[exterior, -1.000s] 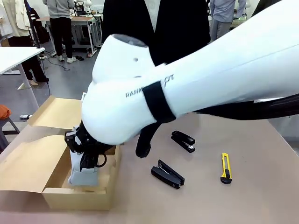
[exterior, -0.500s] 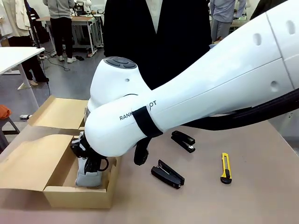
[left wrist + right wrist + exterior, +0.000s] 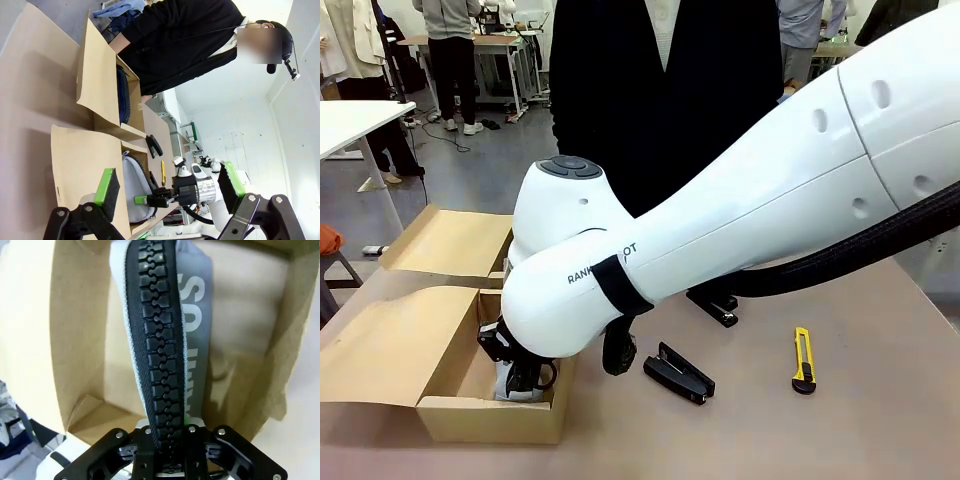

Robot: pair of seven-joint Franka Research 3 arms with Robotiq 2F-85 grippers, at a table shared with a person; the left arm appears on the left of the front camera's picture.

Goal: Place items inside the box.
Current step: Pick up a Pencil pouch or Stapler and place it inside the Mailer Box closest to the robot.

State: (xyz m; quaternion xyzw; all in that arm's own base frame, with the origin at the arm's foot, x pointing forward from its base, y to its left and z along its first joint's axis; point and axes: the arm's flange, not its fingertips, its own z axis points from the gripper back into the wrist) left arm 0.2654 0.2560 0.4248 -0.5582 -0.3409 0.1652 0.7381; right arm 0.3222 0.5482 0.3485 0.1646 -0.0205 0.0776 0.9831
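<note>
While the right gripper (image 3: 167,432) is clamped on the pencil pouch's (image 3: 160,340) near end, the pouch's long axis runs straight off the fingers, down into the box (image 3: 75,340). Left gripper (image 3: 169,182): spread wide, empty, well apart. Pouch tip touching the box floor or not: cannot tell; in the front view the right arm (image 3: 720,230) covers the grasp.
</note>
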